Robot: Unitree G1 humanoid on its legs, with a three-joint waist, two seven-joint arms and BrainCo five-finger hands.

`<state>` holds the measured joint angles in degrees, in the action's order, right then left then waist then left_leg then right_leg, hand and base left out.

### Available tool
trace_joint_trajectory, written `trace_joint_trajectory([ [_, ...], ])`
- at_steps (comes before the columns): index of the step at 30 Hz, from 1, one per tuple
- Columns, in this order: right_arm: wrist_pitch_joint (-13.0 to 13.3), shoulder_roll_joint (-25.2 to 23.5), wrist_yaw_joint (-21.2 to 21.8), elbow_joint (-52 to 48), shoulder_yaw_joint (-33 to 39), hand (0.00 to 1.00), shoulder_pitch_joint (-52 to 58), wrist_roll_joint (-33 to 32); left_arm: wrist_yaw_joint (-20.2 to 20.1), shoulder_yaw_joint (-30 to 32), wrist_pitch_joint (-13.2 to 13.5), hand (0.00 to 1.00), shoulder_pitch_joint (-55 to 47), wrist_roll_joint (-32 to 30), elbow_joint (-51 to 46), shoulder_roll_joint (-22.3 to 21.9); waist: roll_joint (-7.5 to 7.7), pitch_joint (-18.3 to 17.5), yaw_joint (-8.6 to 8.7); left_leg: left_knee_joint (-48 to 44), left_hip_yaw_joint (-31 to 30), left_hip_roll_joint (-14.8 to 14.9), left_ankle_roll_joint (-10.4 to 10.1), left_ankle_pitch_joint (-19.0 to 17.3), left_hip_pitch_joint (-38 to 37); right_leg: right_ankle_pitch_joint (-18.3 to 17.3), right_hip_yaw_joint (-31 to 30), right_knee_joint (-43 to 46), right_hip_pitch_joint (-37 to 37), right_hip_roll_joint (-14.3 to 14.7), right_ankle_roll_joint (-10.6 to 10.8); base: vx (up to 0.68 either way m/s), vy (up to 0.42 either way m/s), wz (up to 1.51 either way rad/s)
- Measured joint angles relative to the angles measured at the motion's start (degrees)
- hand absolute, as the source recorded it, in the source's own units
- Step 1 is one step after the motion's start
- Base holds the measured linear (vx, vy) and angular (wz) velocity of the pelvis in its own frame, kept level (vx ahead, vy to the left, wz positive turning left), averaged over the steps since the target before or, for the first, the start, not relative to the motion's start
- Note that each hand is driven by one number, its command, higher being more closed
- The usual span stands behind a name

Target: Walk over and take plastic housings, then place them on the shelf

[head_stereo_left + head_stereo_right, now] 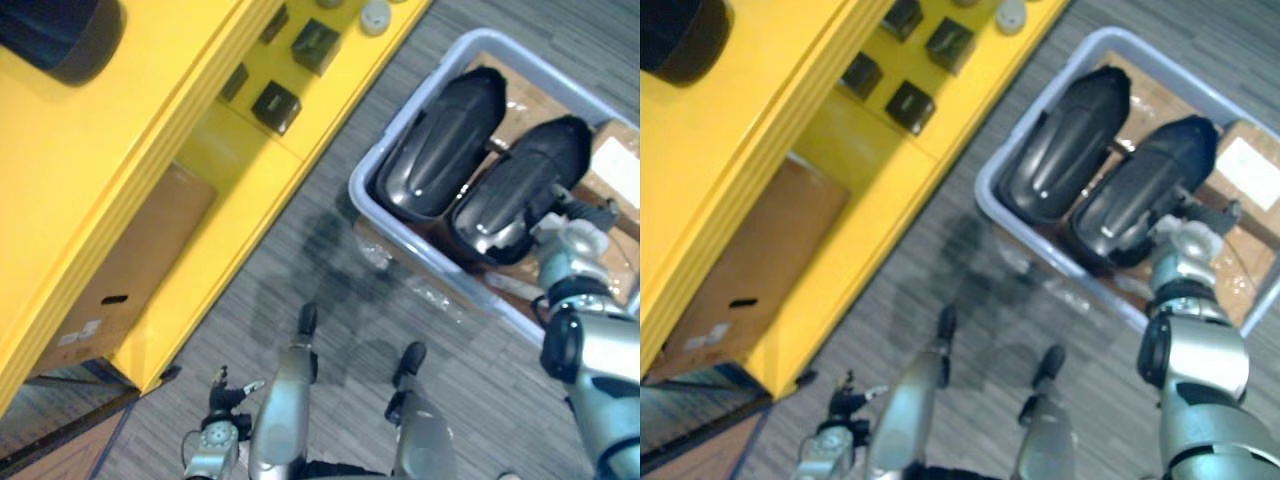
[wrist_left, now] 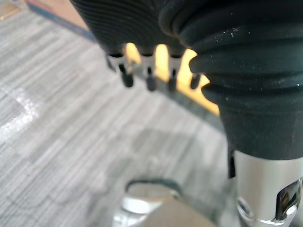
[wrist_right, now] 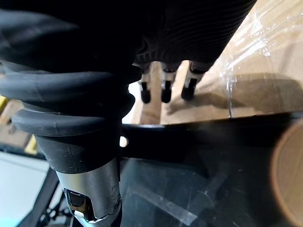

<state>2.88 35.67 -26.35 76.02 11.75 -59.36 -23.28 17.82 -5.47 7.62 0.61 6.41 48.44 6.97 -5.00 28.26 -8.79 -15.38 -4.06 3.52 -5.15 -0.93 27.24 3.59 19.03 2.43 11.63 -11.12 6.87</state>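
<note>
Two glossy black plastic housings lie in the pale grey plastic bin, upper right; your right hand hangs over one, fingers straight, empty; the slick curved shell could slip from an off-centre grip; your left hand, lower left, is relaxed and empty.

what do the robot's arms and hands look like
Silver-grey metal arms, like the right arm, with rounded joints. The left hand and right hand each have a dark ribbed cover over palm and thumb base, and silver fingers with dark tips.
</note>
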Motion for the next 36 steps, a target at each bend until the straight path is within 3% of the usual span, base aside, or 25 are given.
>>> trace_joint_trajectory([
  [3,-1.48,0.33,0.13,1.52,-2.51,0.0,-1.13,2.29,0.0,-0.32,-0.02,0.0,0.61,0.02,0.36,0.07,0.0,0.0,-0.11,1.11,-0.11,0.19,-0.22,0.98,-0.18,-0.02,0.08,0.0,0.23,0.2,-0.03,-0.01,-0.008,0.01],
  [4,-1.84,0.35,0.38,2.1,-3.63,1.0,-1.5,3.32,0.0,-0.32,-0.01,0.0,0.63,0.05,0.37,0.07,-0.01,0.0,-0.12,1.12,-0.14,0.34,-0.28,1.03,-0.18,-0.02,0.09,0.0,0.23,0.34,-0.02,0.0,0.0,0.0],
  [12,-5.71,2.93,3.03,5.91,-7.61,1.0,-2.11,11.77,-0.49,-0.88,-0.04,0.0,2.31,0.5,0.7,0.05,-0.02,0.01,-1.34,6.49,-0.4,0.67,-0.81,4.37,-2.31,-0.2,1.13,0.0,0.2,0.59,-0.24,-0.02,-0.01,0.04],
  [20,-8.16,1.78,6.03,5.95,-8.48,1.0,-1.51,27.17,-0.8,-2.03,-0.11,0.0,2.3,0.48,0.39,0.49,-0.05,0.01,-1.61,14.38,-1.26,2.08,-1.92,8.5,-7.03,-0.61,1.73,-0.01,-1.25,1.87,-0.75,0.0,-0.033,0.03],
  [26,-8.35,0.09,6.24,2.83,-8.42,1.0,2.14,38.75,-0.9,-2.22,-0.2,0.0,2.29,0.33,-0.19,0.5,-0.05,0.0,-1.65,18.2,-1.42,2.88,-2.33,10.54,-9.34,-1.09,2.32,0.35,-1.81,2.33,-0.69,0.0,0.0,0.0],
  [33,-8.45,-1.49,6.14,-1.19,-8.42,1.0,6.14,45.17,-0.89,-4.88,0.0,0.0,2.23,0.38,-5.5,0.25,-0.02,-0.01,-1.24,19.43,-1.32,2.88,-2.35,10.95,-12.18,-1.53,2.33,0.87,-3.8,2.14,-0.43,0.0,-0.005,0.01],
  [36,-8.4,-2.88,6.13,-4.87,-8.42,1.0,7.93,47.46,-0.94,-5.51,0.12,0.0,2.1,0.45,-8.77,-2.67,0.0,-0.03,-0.97,19.85,-0.04,3.03,-2.32,11.16,-13.0,-1.51,1.19,1.06,-3.7,2.1,-0.41,-0.02,-0.004,-0.15],
])
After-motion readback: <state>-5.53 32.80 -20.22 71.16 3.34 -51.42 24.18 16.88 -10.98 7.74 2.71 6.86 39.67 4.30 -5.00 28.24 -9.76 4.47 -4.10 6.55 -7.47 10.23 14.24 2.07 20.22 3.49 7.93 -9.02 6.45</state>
